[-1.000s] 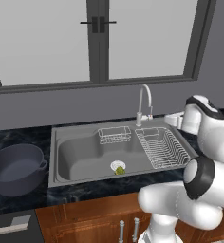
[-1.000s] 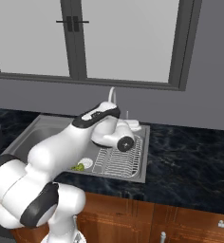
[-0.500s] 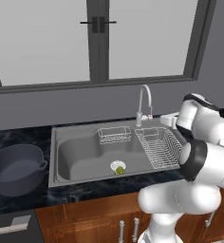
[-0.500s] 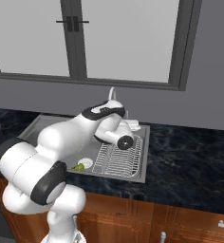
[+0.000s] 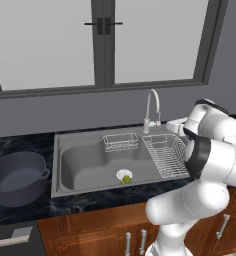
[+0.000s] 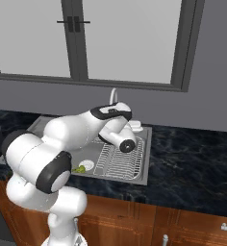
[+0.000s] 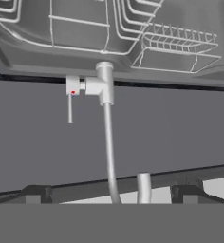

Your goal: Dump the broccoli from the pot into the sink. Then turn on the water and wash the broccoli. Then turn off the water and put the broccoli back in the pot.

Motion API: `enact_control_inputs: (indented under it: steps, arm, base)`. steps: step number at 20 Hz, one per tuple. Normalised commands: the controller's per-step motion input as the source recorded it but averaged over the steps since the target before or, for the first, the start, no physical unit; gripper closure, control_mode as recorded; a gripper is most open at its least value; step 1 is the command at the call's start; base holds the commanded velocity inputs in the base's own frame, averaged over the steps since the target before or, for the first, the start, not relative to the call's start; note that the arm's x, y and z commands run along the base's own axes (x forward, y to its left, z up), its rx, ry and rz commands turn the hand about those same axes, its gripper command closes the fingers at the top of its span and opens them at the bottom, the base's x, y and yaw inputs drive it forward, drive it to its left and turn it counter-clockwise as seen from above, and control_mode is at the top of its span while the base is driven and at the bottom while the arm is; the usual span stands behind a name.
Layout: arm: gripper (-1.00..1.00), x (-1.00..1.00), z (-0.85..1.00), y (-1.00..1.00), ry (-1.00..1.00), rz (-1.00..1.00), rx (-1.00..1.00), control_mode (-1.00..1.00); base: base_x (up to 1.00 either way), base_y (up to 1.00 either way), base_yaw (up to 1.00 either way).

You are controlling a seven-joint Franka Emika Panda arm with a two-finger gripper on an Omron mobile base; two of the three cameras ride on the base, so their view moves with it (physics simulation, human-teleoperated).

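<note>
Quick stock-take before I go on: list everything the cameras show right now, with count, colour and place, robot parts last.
broccoli: one, yellow-green, on the sink floor beside the drain.
drain: one, white-rimmed, middle front of the basin.
sink: one, grey steel, set in the countertop below the window.
wire racks: two, chrome; a large one on the basin's right side, a small one at the back.
faucet: one, chrome gooseneck with side lever, behind the sink; no water running.
pot: one, dark blue-grey, on the countertop left of the sink.
countertop: dark marbled.
window: dark-framed, above the sink.
cabinets: brown wood, below.
tool: open, near the faucet's base.
</note>
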Motion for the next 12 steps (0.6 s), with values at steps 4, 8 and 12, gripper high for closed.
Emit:
enact_control_inputs:
  steps: [4,8,12]
  arm:
    - [-1.00,0.12,-0.08,-0.09,-0.06,0.00,0.00,-1.00]
    - [-1.00,0.09,-0.13,-0.10,-0.03,0.00,0.01,-1.00]
    - [-1.00,0.08,-0.06,-0.03,-0.01,0.00,0.00,-1.00]
  base:
    - [0.00,0.00,0.00]
    - [0.00,0.00,0.00]
    - [0.00,0.00,0.00]
